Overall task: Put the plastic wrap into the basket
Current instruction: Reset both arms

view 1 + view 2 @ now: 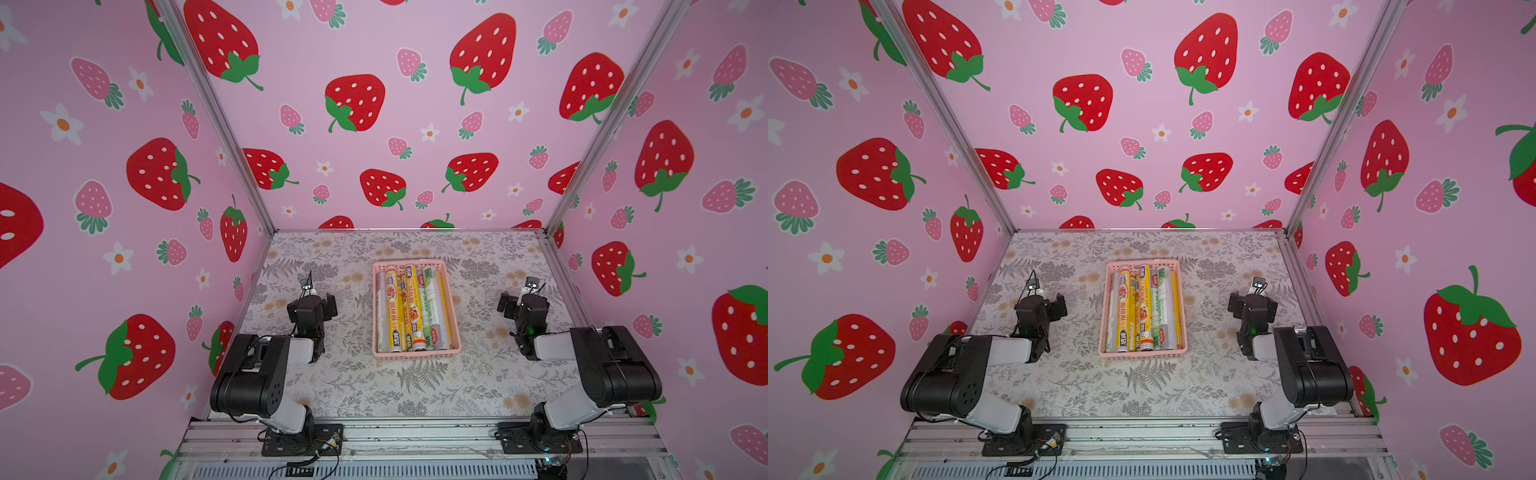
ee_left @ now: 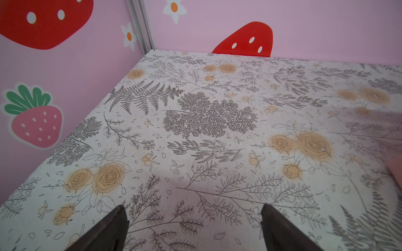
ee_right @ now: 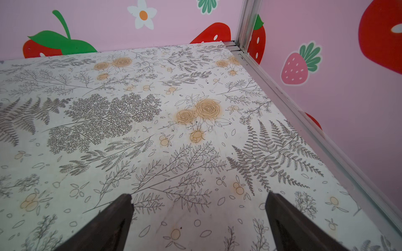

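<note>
The pale-pink basket [image 1: 415,356] [image 1: 1142,354] stands in the middle of the table in both top views. Several rolls of plastic wrap lie side by side inside it, lengthwise. Some are yellow [image 1: 394,316] [image 1: 1144,309], others white with green print [image 1: 430,307] [image 1: 1163,305]. My left arm [image 1: 309,311] rests left of the basket, well apart from it. On the other side my right arm [image 1: 525,309] is equally clear of it. In the left wrist view my left gripper [image 2: 192,208] is open over bare tablecloth. My right gripper [image 3: 199,196] is open too, with nothing between its fingers.
The floral tablecloth [image 1: 415,390] covers the table. Pink strawberry walls enclose it on the left, back and right, with aluminium posts [image 1: 552,226] at the back corners. A metal rail [image 3: 304,121] runs along the right table edge near my right gripper.
</note>
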You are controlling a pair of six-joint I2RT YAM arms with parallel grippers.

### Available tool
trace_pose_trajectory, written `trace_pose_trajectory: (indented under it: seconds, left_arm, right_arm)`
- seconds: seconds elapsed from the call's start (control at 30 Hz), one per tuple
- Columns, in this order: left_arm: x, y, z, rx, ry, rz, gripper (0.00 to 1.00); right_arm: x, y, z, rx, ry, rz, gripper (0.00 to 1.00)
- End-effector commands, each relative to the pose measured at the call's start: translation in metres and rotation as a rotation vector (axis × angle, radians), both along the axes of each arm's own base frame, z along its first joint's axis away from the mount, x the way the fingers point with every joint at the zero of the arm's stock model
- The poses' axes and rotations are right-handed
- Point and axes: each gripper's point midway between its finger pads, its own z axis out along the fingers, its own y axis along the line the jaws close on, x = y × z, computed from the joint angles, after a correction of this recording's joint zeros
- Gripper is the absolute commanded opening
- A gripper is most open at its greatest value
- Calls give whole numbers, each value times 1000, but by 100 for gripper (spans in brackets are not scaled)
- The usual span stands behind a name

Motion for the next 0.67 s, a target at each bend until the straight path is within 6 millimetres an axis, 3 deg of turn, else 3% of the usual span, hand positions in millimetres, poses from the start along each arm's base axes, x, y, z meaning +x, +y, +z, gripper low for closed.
trace_pose_trajectory:
  seconds: [0.0,0.63]
  left_arm:
    - [8,-1,10,-11,-31,-8,100]
    - [8,-1,10,-13,-30,-9,100]
  right_arm:
    - [7,1,9,18,-39,2,100]
    - [7,1,9,17,-40,3,100]
